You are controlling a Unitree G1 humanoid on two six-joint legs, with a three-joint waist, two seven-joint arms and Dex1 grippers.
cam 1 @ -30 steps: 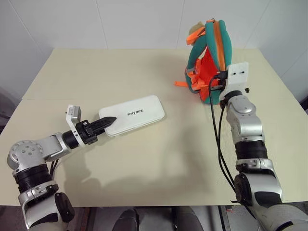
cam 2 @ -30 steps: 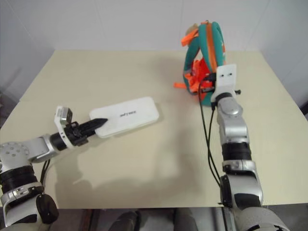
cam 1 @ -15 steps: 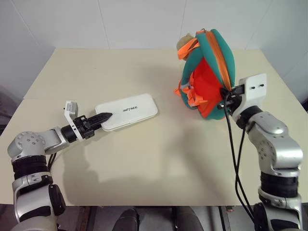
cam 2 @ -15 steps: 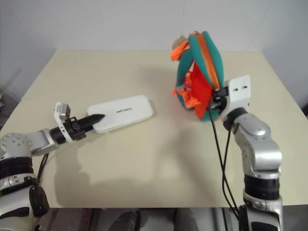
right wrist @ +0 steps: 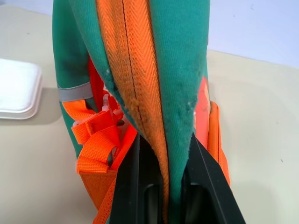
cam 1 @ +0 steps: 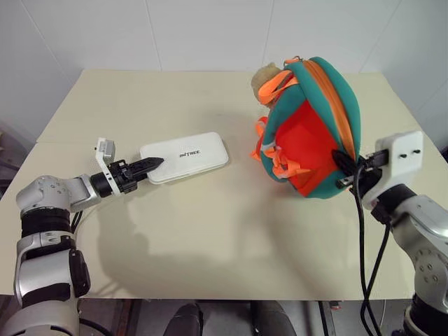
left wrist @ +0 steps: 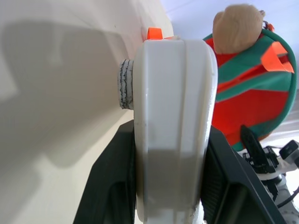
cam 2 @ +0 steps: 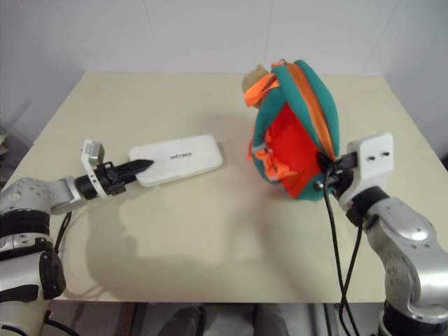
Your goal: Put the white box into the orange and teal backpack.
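The task is standing at an early stage: the white box [cam 1: 185, 157] is held up off the table [cam 1: 210, 231], outside the backpack [cam 1: 311, 129] and well apart from it. The left gripper [cam 1: 148, 165] is clamping the near end of the box, one black finger lying over its top face; the left wrist view is showing the box edge-on between the two black fingers [left wrist: 114, 186], so the grip on it is already in place. The right gripper [cam 1: 348, 170] is pinching the backpack's orange zipper seam and teal fabric, and the right wrist view is showing that fabric pressed between its two fingers [right wrist: 140, 186]. The backpack is standing tilted, its orange front panel facing the box, with the beige plush ball [cam 1: 266, 73] at its top. The zipper appears closed along the stretch in view; whether any opening exists cannot be told. Judged from this, both holds are done. What is remaining is opening the backpack, carrying the box across and sliding it inside.
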